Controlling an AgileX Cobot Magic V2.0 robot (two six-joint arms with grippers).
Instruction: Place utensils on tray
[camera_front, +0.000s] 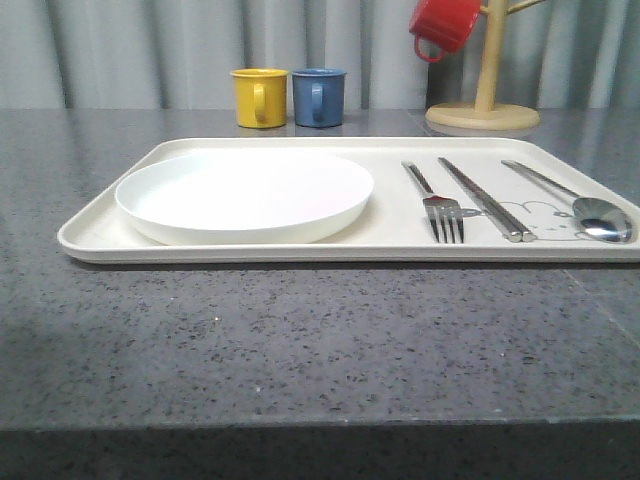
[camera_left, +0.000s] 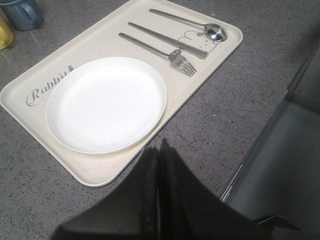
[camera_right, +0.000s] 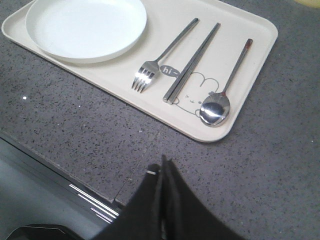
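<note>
1. in the front view the tray (camera_front: 110, 235) runs off the right edge, so its right rim is cut away.
2. the red mug (camera_front: 445, 24) and its wooden stand (camera_front: 487, 85) are cropped by the top edge.
3. in the left wrist view the plate (camera_left: 106, 104) covers the end of the tray's script lettering (camera_left: 46, 89).
4. there the yellow mug (camera_left: 5, 34) and blue mug (camera_left: 22, 12) are cut by the frame.
5. the chopsticks (camera_right: 192, 63) hide part of the rabbit drawing (camera_right: 197, 92).

polished shiny metal fork (camera_front: 444, 212), chopsticks (camera_front: 486, 198) and spoon (camera_front: 585, 206); smooth matt cream tray (camera_front: 120, 232); glossy white plate (camera_front: 245, 195); speckled grey stone-like tabletop (camera_front: 300, 340).
</note>
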